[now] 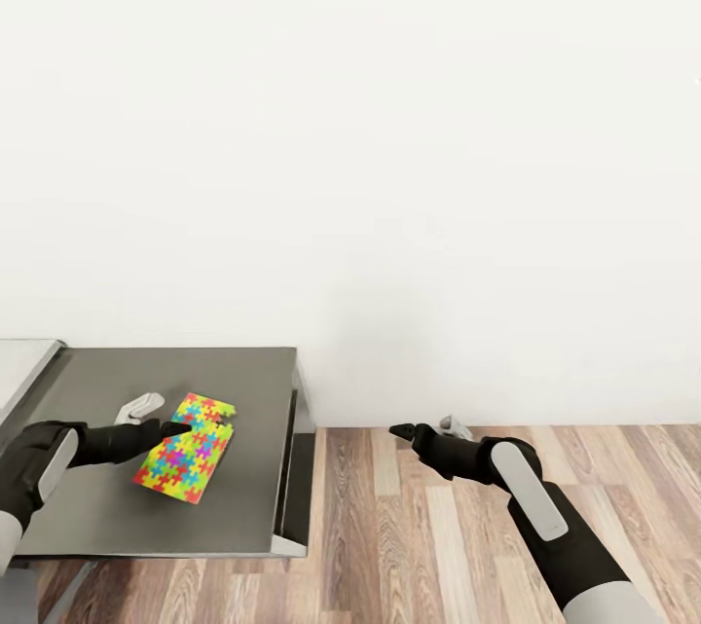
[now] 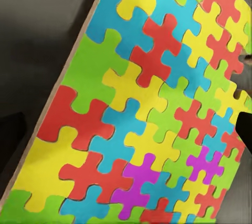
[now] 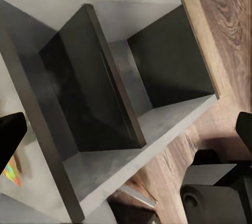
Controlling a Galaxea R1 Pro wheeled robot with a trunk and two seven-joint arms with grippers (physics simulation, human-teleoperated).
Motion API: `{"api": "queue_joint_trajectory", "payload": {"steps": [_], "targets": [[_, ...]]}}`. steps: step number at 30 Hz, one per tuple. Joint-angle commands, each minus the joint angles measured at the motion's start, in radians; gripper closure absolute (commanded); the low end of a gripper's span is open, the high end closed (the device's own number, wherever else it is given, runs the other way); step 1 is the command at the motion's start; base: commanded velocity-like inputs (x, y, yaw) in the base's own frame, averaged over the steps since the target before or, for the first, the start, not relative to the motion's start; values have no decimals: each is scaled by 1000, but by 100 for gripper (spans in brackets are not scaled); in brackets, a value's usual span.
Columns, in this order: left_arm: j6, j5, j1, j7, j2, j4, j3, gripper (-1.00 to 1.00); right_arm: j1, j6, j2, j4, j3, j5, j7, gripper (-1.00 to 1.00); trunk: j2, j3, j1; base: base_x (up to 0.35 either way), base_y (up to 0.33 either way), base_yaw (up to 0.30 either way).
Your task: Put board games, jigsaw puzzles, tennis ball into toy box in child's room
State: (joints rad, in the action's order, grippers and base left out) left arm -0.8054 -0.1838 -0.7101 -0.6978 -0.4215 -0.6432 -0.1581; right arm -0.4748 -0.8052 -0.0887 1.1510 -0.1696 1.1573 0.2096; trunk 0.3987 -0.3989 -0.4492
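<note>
Two arms are out in the head view. The left arm reaches low across the table, its left gripper right at the near edge of the jigsaw puzzle. Whether those jaws are apart or closed on the board, I cannot tell; the dark fingers merge with the puzzle's edge there. The left wrist view looks almost straight down on the board, with red, yellow, blue, green and purple interlocking pieces, its thin brown edge against the dark top, and one dark fingertip just over the board's side.

The puzzle lies flat on the grey tabletop, around the middle, turned at a slant. A pale grey piece shows just beside it; it is part of the left gripper.

The right arm stretches forward over the wood-plank floor, well apart from the table, with the right gripper pointing left. In the right wrist view its two dark fingertips stand wide apart, nothing between them, looking into the desk's open shelf compartments.

No writing can be read anywhere.
</note>
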Motion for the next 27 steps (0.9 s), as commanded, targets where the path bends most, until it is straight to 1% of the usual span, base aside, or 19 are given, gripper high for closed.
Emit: {"api": "queue_joint_trajectory", "payload": {"steps": [1,7,18,27], "targets": [[-11,-2,1,-3,16,2,-1,-100,-1,0,-1,1,-2,10,10,-100,1,-2,-1,0,-201,0],[-11,-2,1,-2,17,2,-1,-100,-1,0,1,1,-2,11,10,-100,1,-2,-1,0,-180,0],[-11,-2,0,-3,16,2,-1,-100,-1,0,2,1,-2,11,10,-100,1,-2,-1,0,-21,0],[-11,-2,0,-3,16,2,-1,-100,-1,0,4,1,-2,11,10,-100,1,-2,-1,0,-171,0]]}}
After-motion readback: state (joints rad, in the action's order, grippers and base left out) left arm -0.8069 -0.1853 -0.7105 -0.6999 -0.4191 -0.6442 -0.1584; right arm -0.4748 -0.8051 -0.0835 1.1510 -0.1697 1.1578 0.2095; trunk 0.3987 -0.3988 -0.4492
